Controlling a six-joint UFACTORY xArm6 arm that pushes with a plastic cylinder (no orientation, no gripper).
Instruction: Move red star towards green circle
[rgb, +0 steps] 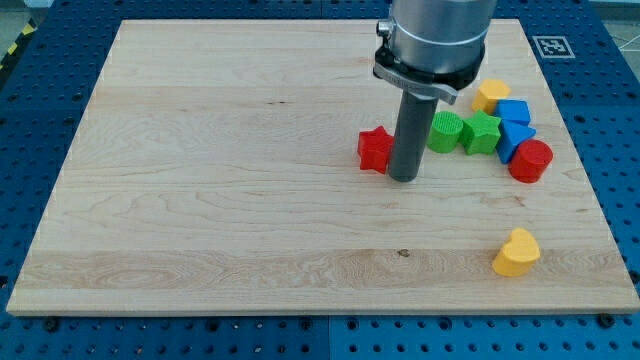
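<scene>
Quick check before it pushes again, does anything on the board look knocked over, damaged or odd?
Nothing stands out. My tip sits between the red star and the green circle, on the star's right side.

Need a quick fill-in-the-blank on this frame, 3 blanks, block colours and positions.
1. My tip sits between the red star and the ______ circle.
2. The green star lies to the view's ______ of that circle.
3. Alone near the view's bottom right is a ______ heart.

Missing words: green; right; yellow.
</scene>
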